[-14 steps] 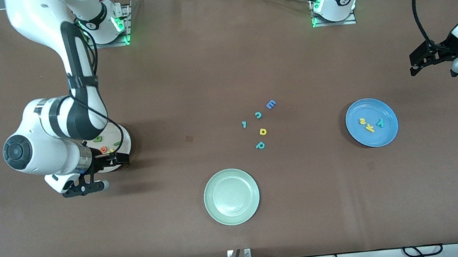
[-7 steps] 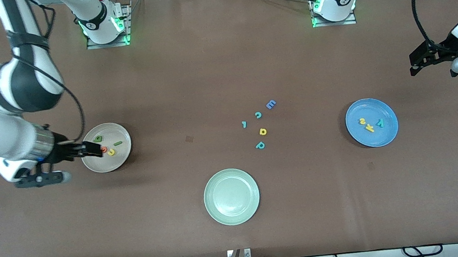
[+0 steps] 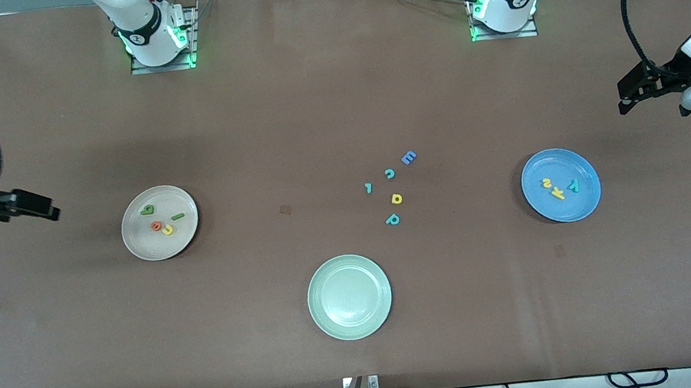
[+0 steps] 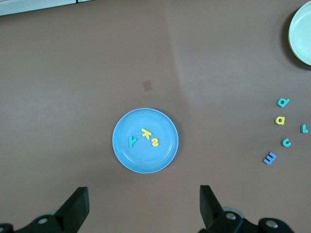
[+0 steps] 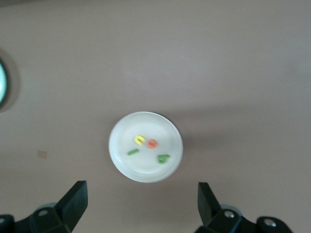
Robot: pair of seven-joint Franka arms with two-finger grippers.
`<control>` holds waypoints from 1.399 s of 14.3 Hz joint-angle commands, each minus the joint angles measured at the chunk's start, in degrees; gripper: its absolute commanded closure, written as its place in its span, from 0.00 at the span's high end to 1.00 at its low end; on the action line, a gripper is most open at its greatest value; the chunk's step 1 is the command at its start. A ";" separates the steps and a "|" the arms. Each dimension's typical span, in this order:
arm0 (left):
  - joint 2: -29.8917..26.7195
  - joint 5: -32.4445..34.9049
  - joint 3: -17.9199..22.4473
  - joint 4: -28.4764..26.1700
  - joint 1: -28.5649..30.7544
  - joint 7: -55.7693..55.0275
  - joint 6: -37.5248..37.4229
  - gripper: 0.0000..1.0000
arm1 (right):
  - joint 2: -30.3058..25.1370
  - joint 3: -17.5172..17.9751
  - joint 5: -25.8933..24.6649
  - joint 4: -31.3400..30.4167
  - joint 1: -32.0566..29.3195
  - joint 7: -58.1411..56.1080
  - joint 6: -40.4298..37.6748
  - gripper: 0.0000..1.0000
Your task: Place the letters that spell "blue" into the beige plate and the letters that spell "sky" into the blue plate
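Observation:
The beige plate point(image 3: 133, 244) point(image 5: 121, 165) holds the dark green b point(image 3: 147, 210), green l point(image 3: 178, 217), orange e point(image 3: 156, 226) and yellow u point(image 3: 167, 229). In the blue plate point(image 3: 542, 210) point(image 4: 121, 155) lie the yellow s point(image 3: 546, 183), yellow k point(image 3: 557, 193) and teal y point(image 3: 573, 185). My right gripper point(image 3: 48, 211) point(image 5: 141, 206) hangs open and empty over the table at the right arm's end, beside the beige plate. Open and empty too, my left gripper point(image 3: 624, 98) point(image 4: 144, 208) waits over the table at the left arm's end, apart from the blue plate.
A pale green plate point(image 3: 321, 320) sits nearest the front camera, mid-table. Loose letters lie between the plates: blue E point(image 3: 408, 157), teal c point(image 3: 389, 174), a small teal letter point(image 3: 368, 187), a yellow looped letter point(image 3: 396, 198) and teal p point(image 3: 392, 219).
My right arm has swung away from over the beige plate toward the right arm's end of the table, uncovering the plate's letters. The left arm has not moved.

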 commanded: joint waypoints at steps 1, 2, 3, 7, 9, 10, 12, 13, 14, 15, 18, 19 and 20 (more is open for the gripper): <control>0.61 -1.12 -0.04 1.61 0.08 0.90 -0.94 1.00 | -1.25 -0.66 -2.87 4.12 0.47 -0.93 -4.99 1.00; 0.61 -1.12 -0.04 1.61 0.08 0.98 -0.94 1.00 | -1.42 -0.48 -2.96 4.40 0.47 -1.03 -5.87 1.00; 0.61 -1.12 -0.04 1.61 0.08 0.90 -0.94 1.00 | -1.51 -0.22 -3.13 4.57 0.38 -0.94 -6.23 1.00; 0.61 -1.12 -0.04 1.61 0.17 1.07 -1.03 1.00 | -3.62 -0.13 -3.75 2.04 0.47 -1.73 -7.73 1.00; 0.61 -1.12 -0.04 1.61 0.08 0.99 -1.03 1.00 | -5.28 -0.22 -3.66 -1.21 0.47 -1.73 -5.45 1.00; 0.61 -1.12 -0.04 1.61 0.08 0.99 -1.03 1.00 | -6.95 -0.13 -3.66 -4.01 0.47 -1.73 -3.35 1.00; 0.61 -1.12 -0.04 1.61 0.17 0.99 -1.03 1.00 | -10.11 -0.13 -3.75 -8.94 0.47 -2.78 -0.70 1.00; 0.61 -1.12 -0.04 1.61 0.08 0.99 -1.03 1.00 | -10.82 -0.13 -3.75 -9.74 0.55 -2.96 -0.69 1.00; 0.61 -1.12 -0.04 1.61 0.08 0.99 -1.03 1.00 | -10.83 -0.13 -3.75 -9.58 0.56 -3.05 -0.78 1.00; 0.61 -1.12 -0.04 1.61 0.08 0.99 -1.03 1.00 | -10.74 -0.04 -3.75 -9.49 0.64 -3.14 -0.69 1.00; 0.61 -1.12 -0.04 1.61 0.08 0.99 -1.03 1.00 | -10.48 -0.13 -3.75 -9.23 1.25 -5.77 -0.96 1.00; 0.61 -1.12 -0.04 1.61 0.17 0.99 -1.03 1.00 | -10.48 -0.04 -3.93 -9.23 1.35 -6.04 -1.04 1.00; 0.61 -1.12 -0.04 1.61 0.17 0.99 -1.03 1.00 | -10.39 -0.13 -4.10 -9.05 1.43 -6.04 -1.13 1.00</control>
